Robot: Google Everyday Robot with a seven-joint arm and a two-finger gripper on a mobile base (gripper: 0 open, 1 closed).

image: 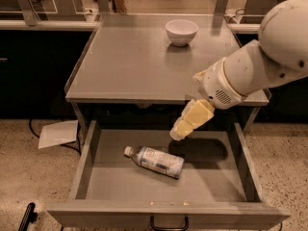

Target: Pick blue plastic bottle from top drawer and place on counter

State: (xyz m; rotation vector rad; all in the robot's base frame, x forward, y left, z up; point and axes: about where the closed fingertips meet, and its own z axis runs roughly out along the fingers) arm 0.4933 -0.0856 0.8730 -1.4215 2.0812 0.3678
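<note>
The blue plastic bottle (155, 161) lies on its side in the open top drawer (96, 186), its white cap pointing to the upper left. The counter (130, 61) is above the drawer. My gripper (177, 134) hangs from the white arm that comes in from the right. It is over the drawer, a little above and to the right of the bottle, not touching it.
A white bowl (181, 32) stands at the back of the counter. A sheet of paper (57, 133) and a dark cable lie on the floor to the left. Dark side counters flank the table. The drawer's handle (168, 224) is at the bottom edge.
</note>
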